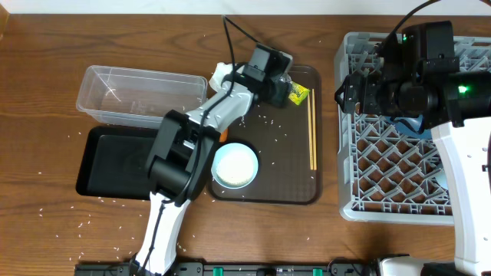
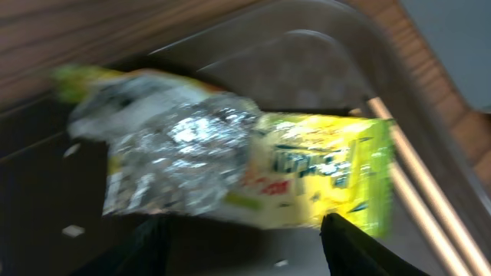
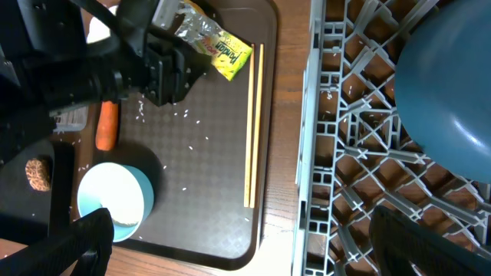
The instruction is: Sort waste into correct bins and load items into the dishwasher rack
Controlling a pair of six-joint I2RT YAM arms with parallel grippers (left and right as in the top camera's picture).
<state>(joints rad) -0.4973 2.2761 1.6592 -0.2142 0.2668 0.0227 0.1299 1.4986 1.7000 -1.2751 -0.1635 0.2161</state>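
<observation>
Now the yellow-green snack wrapper (image 2: pixel 307 176) lies at the upper edge of the brown serving tray (image 1: pixel 284 153), just ahead of the left gripper (image 2: pixel 245 230), whose jaws stand apart beside its lower edge. That arm stretches from bottom centre of the overhead view up over the black tray (image 1: pixel 107 165), beside the clear tub (image 1: pixel 115 92). Chopsticks (image 1: pixel 312 130), a light blue cup (image 1: pixel 235 165) and a carrot (image 3: pixel 107 125) share the serving tray. At upper right the right gripper (image 3: pixel 245 238), spread wide, hovers over the grey rack (image 1: pixel 368 176), which holds a dark blue plate (image 3: pixel 453 84)

Robot lab; wooden table (image 1: pixel 46 54), dishwasher rack (image 1: pixel 383 176)
</observation>
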